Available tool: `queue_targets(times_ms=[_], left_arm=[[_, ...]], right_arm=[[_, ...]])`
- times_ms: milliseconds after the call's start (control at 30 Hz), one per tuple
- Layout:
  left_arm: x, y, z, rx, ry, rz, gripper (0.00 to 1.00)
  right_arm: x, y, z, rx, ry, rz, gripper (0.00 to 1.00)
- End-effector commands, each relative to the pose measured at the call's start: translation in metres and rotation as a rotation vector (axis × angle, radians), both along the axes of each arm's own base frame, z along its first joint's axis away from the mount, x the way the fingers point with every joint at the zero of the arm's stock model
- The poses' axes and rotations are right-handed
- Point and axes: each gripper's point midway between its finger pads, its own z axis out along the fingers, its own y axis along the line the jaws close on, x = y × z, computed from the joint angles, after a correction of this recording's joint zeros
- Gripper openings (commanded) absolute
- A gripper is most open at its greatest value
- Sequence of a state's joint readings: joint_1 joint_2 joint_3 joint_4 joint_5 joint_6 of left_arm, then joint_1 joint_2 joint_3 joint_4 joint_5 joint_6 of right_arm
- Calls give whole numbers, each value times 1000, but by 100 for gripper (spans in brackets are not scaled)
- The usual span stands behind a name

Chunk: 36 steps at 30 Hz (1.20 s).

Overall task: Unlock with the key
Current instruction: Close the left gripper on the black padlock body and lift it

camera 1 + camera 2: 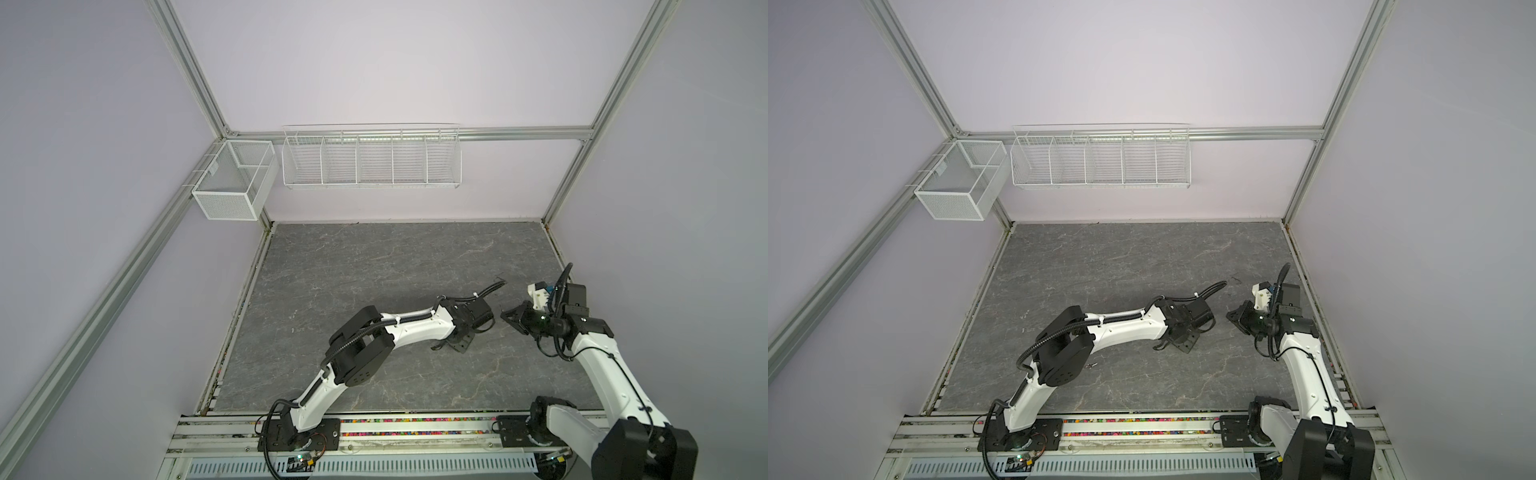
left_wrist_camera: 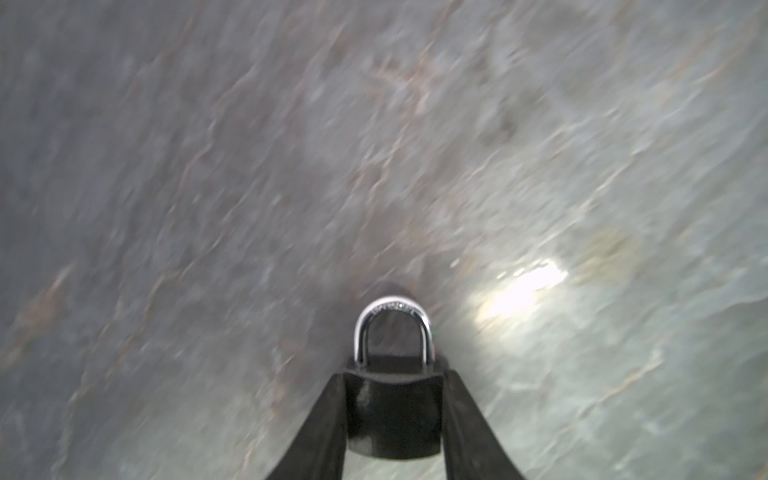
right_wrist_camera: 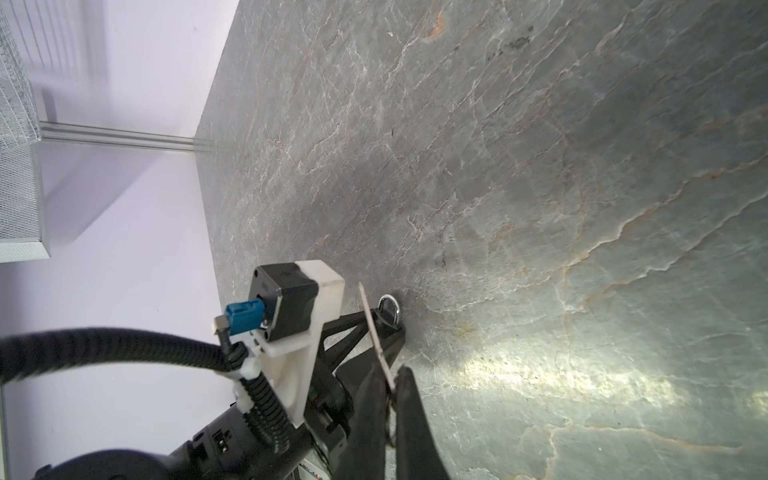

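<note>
A black padlock (image 2: 392,415) with a silver shackle (image 2: 392,316) sits between the fingers of my left gripper (image 2: 395,376), just above the grey stone table; both fingers press flat against its sides. In both top views the left gripper (image 1: 446,344) points down at the table's middle right and hides the lock. My right gripper (image 3: 394,376) is shut on the key (image 3: 372,324), whose thin blade sticks out past the fingertips toward the lock's shackle (image 3: 390,309). In a top view the right gripper (image 1: 510,316) hovers just right of the left wrist.
A white mesh box (image 1: 232,180) hangs on the left wall and a white wire rack (image 1: 372,158) on the back wall. A small metal item (image 1: 1091,365) lies on the table (image 1: 353,270) near the left arm's elbow. Walls and aluminium rails border the table.
</note>
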State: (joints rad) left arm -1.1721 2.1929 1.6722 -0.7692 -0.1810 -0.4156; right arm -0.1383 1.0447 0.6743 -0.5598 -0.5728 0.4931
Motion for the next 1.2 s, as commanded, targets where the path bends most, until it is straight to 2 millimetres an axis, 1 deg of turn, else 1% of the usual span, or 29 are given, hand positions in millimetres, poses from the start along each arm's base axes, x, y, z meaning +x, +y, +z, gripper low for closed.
queue_targets(times_ms=[0,100,200,300,467,533,667,833,933,1067,1167], left_arm=[[5,41,-6,54,9,128,34],[11,70,-5,61,-15,226,29],[13,98,-7,54,2,324,28],[14,111,-5,33,5,391,28],[16,108,-3,31,15,425,33],[15,105,-3,17,27,435,35],[10,106,-3,4,53,467,40],[6,113,-4,28,64,504,41],[3,108,-8,22,85,506,42],[4,111,-9,28,74,521,42],[7,109,-13,47,74,519,42]], right_arm=[[1,11,-3,2,-12,49,6],[1,24,-5,-6,-15,93,6],[0,40,-9,12,-6,128,6],[-1,55,-8,43,-12,150,6],[-2,62,-6,32,-14,171,6],[-3,63,-5,39,-13,178,6],[-7,65,-6,36,-3,190,6],[-6,66,-2,42,-11,201,6],[-7,68,-2,50,-10,211,6],[-8,68,-4,46,-5,213,6],[-8,69,-5,54,-6,212,6]])
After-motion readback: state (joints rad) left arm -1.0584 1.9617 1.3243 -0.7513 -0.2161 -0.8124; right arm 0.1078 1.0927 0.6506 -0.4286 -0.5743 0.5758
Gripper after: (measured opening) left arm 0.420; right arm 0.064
